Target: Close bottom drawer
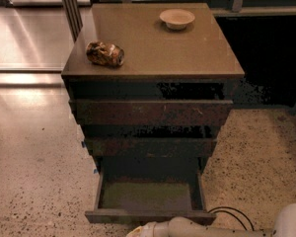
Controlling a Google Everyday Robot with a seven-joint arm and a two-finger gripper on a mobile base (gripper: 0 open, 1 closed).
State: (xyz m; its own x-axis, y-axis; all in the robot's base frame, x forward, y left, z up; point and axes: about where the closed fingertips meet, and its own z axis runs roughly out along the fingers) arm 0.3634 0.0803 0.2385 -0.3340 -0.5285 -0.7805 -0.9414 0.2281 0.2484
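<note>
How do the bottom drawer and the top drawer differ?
The bottom drawer is pulled far out, showing its greenish floor; the top drawer is nearly shut. The bottom drawer is as wide as the top drawer. Both have dark, handle-less fronts. The gripper sits just before the bottom drawer's front.

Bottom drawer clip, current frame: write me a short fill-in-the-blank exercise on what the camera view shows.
1. The bottom drawer stands ____, its greenish-grey floor showing.
2. The cabinet has ____ drawers in all.
3. In the picture, the crushed can lies to the ____ of the bowl.
4. The gripper is at the picture's ____ edge, just in front of the drawer's front.

Missing words: open; three; left; bottom
</note>
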